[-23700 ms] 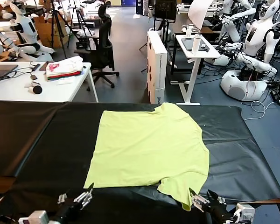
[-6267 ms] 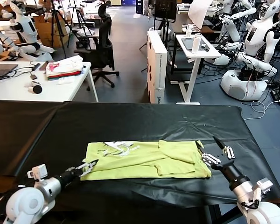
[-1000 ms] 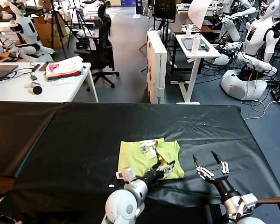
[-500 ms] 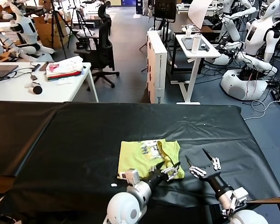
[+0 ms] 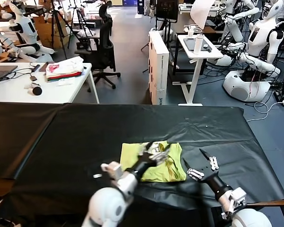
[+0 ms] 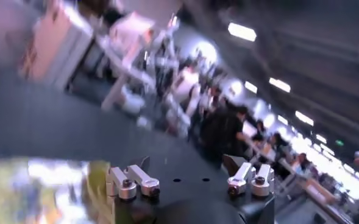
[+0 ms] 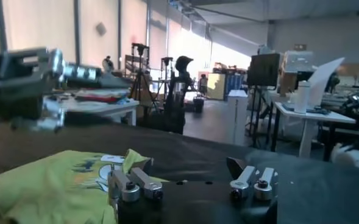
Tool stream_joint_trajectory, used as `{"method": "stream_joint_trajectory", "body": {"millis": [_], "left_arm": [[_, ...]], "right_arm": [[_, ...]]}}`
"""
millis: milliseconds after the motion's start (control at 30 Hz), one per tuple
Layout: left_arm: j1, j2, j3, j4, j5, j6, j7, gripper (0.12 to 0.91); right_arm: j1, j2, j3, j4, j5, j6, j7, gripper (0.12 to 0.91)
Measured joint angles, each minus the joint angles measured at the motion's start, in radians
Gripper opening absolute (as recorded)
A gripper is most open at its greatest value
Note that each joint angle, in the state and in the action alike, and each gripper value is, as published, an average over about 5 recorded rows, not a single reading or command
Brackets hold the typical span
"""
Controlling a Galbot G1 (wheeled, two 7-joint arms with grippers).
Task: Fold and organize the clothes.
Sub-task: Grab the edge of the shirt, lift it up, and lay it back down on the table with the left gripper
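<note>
On the black table [image 5: 61, 137], the left gripper [image 5: 149, 153] – blurred, its finger spread impossible to tell – hovers over the folded T-shirt [image 5: 168, 165] at centre, while the right gripper [image 5: 201, 163] waits just right – fingers spread wide.

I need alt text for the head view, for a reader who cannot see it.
A folded lime T-shirt lies on a black table. The left end effector is over the shirt; the right end effector, open, is just beside it on the right. Desks and other robots stand behind.
</note>
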Motion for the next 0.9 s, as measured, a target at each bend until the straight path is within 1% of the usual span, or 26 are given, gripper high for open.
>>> {"method": "stream_joint_trajectory", "body": {"millis": [100,233,400,500,667,800,900], "left_arm": [[0.008,0.094,-0.049,-0.006,0.021,-0.055,0.002,0.907],[0.018,0.180,-0.110,-0.017,0.033,-0.097,0.001,0.907],[0.038,0.245,-0.166,-0.023,0.070,-0.147,0.004,0.907],[0.051,0.265,-0.186,-0.029,0.081,-0.158,0.005,0.907],[0.066,0.279,-0.204,-0.039,0.089,-0.159,0.004,0.907],[0.070,0.280,-0.210,-0.034,0.097,-0.161,0.003,0.907],[0.071,0.282,-0.216,-0.024,0.100,-0.165,0.003,0.907]], "right_arm": [[0.028,-0.024,-0.047,-0.003,-0.041,-0.036,0.024,0.907],[0.080,-0.045,-0.124,-0.014,-0.070,-0.102,0.071,0.907],[0.148,-0.044,-0.215,-0.033,-0.087,-0.180,0.120,0.907],[0.182,-0.034,-0.249,-0.042,-0.095,-0.213,0.145,0.907],[0.197,-0.020,-0.250,-0.048,-0.094,-0.258,0.184,0.907],[0.189,-0.002,-0.210,-0.055,-0.076,-0.324,0.232,0.907],[0.177,0.017,-0.166,-0.057,-0.033,-0.364,0.256,0.907]]}}
